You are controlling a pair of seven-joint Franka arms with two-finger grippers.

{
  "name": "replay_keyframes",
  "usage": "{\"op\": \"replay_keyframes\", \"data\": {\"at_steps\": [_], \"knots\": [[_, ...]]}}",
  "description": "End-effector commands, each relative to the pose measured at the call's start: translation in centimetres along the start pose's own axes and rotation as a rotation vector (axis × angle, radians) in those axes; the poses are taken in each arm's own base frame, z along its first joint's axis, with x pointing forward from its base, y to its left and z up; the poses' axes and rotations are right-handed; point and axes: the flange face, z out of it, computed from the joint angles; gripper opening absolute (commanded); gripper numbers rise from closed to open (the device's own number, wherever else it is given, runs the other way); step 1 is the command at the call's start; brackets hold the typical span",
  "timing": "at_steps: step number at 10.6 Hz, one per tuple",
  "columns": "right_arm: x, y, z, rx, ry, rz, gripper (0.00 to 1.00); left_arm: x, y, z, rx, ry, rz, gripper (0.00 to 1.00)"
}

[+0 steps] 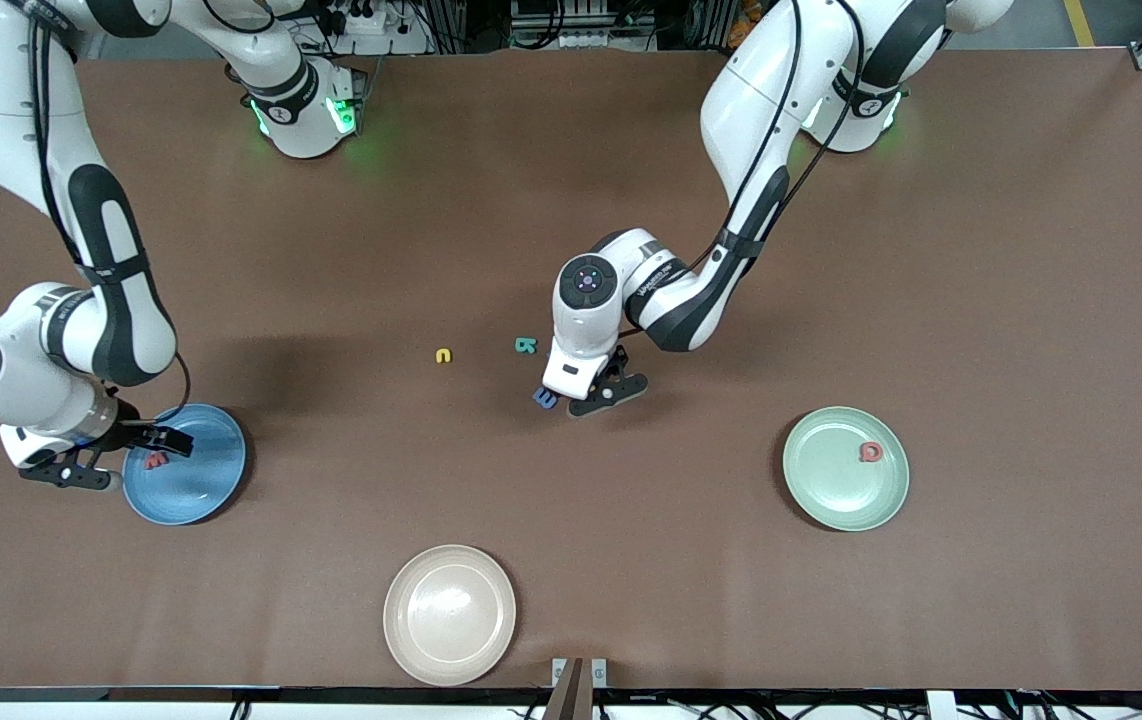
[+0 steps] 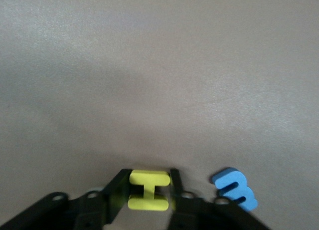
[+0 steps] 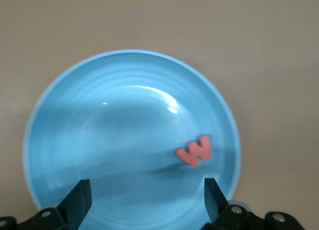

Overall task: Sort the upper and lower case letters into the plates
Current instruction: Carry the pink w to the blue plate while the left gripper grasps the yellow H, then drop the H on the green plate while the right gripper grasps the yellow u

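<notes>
Cream plate [image 1: 449, 614] sits nearest; left gripper [image 2: 148, 191] pinches yellow letter [image 2: 148, 190], right gripper [image 3: 147, 197] spread.

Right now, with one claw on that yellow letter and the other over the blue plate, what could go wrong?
The left gripper pinches the yellow letter by its edges, so it might slip while being lifted. The blue letter lies close beside the fingers and could get nudged. The right gripper is open low over the blue plate and might bump its rim.
</notes>
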Motion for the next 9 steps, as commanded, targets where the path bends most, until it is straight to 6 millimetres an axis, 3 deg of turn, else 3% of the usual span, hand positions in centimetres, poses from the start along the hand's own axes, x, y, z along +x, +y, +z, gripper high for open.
{"op": "replay_keyframes", "data": {"at_steps": [1,4,6,7,9], "knots": [[0.3,-4.9,-0.2,0.012,-0.006,-0.064,1.00,2.2,-1.5,-1.4,0.026,0.001,-0.049,0.00],[-1.3,-15.6,-0.4,0.027,-0.032,-0.162,1.00,7.8,-5.3,-8.5,0.004,0.003,-0.054,0.00],[-4.5,-25.7,-0.9,0.033,-0.044,-0.201,1.00,13.0,-11.7,-12.6,0.009,0.009,0.023,0.00],[-6.6,-30.4,-1.1,0.032,-0.045,-0.203,1.00,15.7,-15.1,-13.3,0.019,0.009,0.070,0.00],[-10.0,-35.0,-0.3,0.024,-0.068,-0.240,1.00,20.4,-20.8,-12.1,0.049,-0.014,0.152,0.00]]}}
